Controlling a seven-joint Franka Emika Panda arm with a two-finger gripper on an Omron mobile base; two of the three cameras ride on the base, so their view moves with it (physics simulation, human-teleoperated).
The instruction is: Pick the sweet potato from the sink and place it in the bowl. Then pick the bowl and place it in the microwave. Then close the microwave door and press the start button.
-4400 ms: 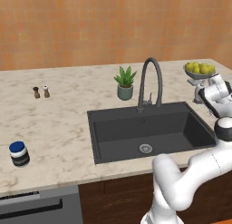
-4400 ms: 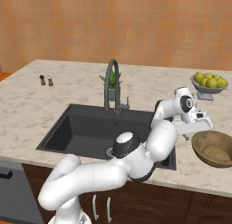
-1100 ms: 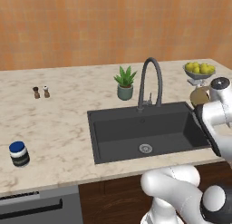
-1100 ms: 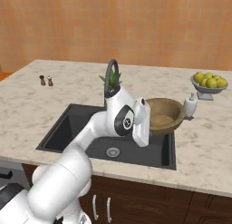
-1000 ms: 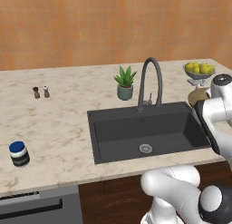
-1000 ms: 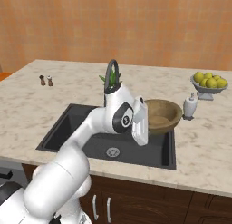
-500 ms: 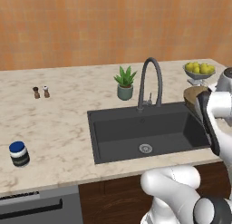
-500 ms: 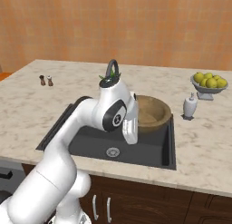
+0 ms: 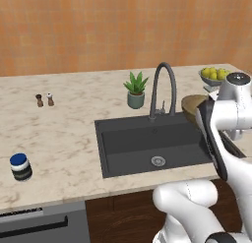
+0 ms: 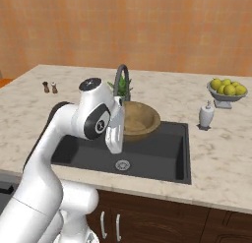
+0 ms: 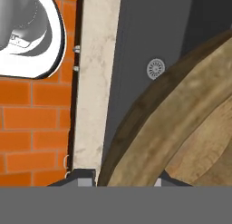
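Tan-brown bowl (image 10: 139,120) – darker rim, matte black sink (image 10: 162,156), orange brick wall (image 10: 147,30)

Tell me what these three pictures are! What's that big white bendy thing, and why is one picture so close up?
The white bendy thing is a robot arm in a pretend, computer-drawn kitchen. Two pictures come from cameras behind the arm, one on its left and one on its right. The close-up comes from a camera on its hand. The gripper is closed on the rim of the wooden bowl, carrying it above the black sink. On the counter sit a little plant, a bowl of yellow fruit, two tiny shakers and a jar with a blue lid.
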